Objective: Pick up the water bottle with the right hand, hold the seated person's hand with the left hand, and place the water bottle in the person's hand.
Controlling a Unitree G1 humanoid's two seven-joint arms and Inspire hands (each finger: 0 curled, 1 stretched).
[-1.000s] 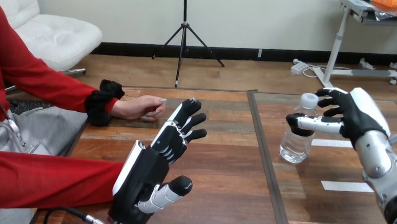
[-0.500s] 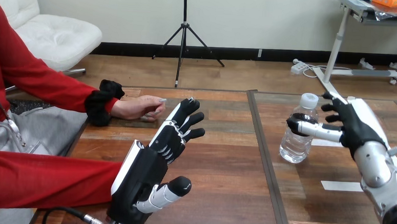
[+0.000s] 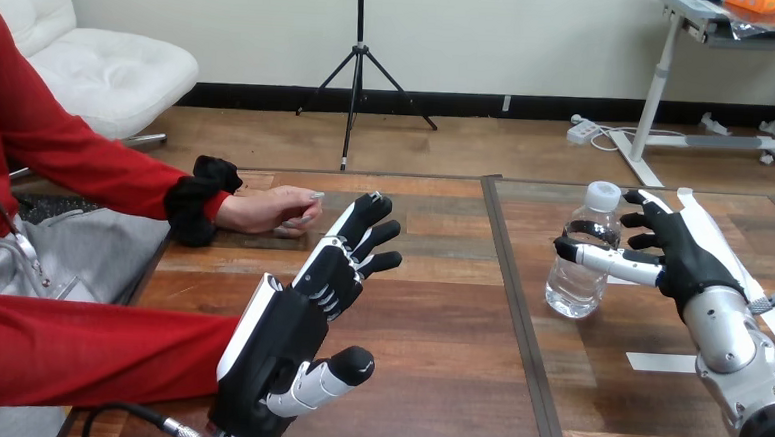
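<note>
One water bottle (image 3: 572,291) upright, right hand (image 3: 690,262) thumb across its front.

Clear water bottle (image 3: 578,274) with white cap (image 3: 603,197), beside black-and-white fingers (image 3: 644,220) of the right hand (image 3: 687,259); brown wood-grain desk (image 3: 435,381) beneath, bearing white strips (image 3: 661,362).

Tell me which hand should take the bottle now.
Right. The right hand is at the bottle, which stands on the right half of the table. The left hand is open on the other side, nearer the person's hand.
</note>
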